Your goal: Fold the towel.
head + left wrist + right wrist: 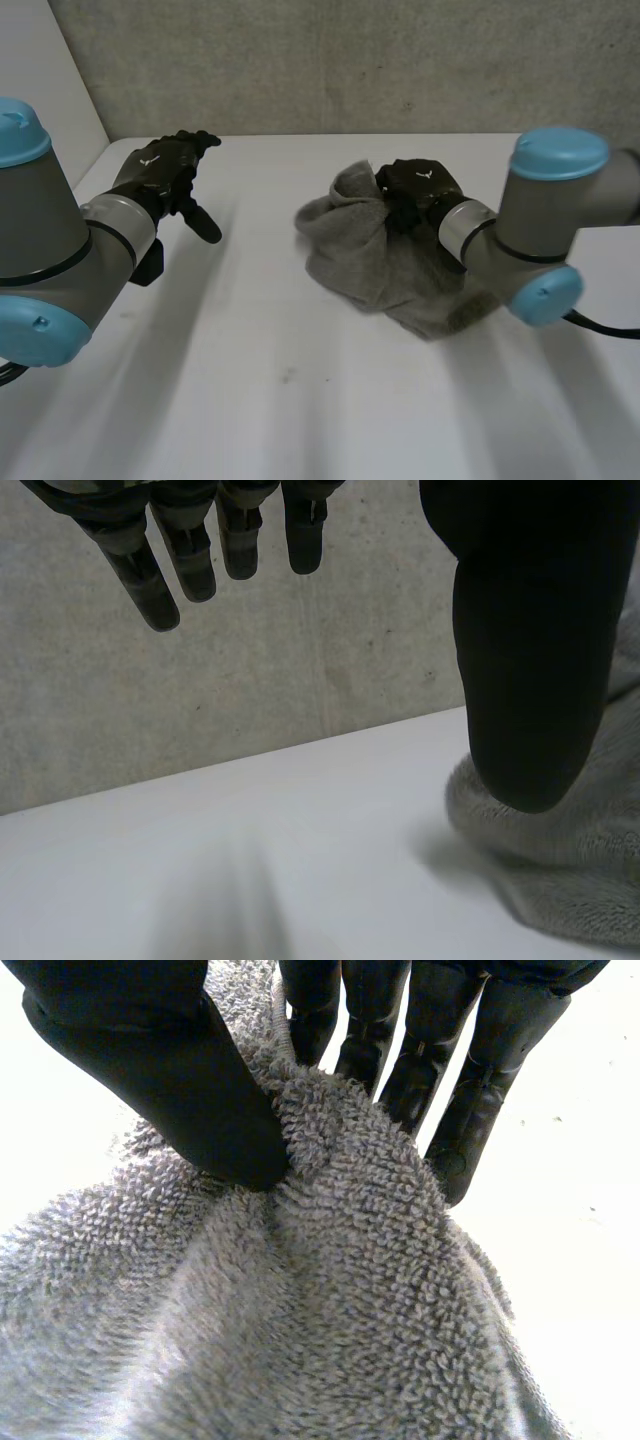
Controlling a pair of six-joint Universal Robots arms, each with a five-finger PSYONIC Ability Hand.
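Two black hands over a smooth white desk [250, 400]. At 9 o'clock the left hand [160, 170] hovers clear of the surface, fingers [140, 580] straight and spread, thumb apart, holding nothing. Right of centre, toward 2 o'clock, the towel [360, 250], grey looped terry, lies bunched in a rumpled heap. The right hand [418, 188] pinches a raised fold at the heap's far edge between thumb and fingers. A speckled grey wall [350, 60] backs the desk at 12 o'clock.

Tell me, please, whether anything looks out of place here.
The grey towel lies bunched in a crumpled heap, not flat, on the white table. The right hand pinches a raised fold of it; the left hand hangs open, apart from it.
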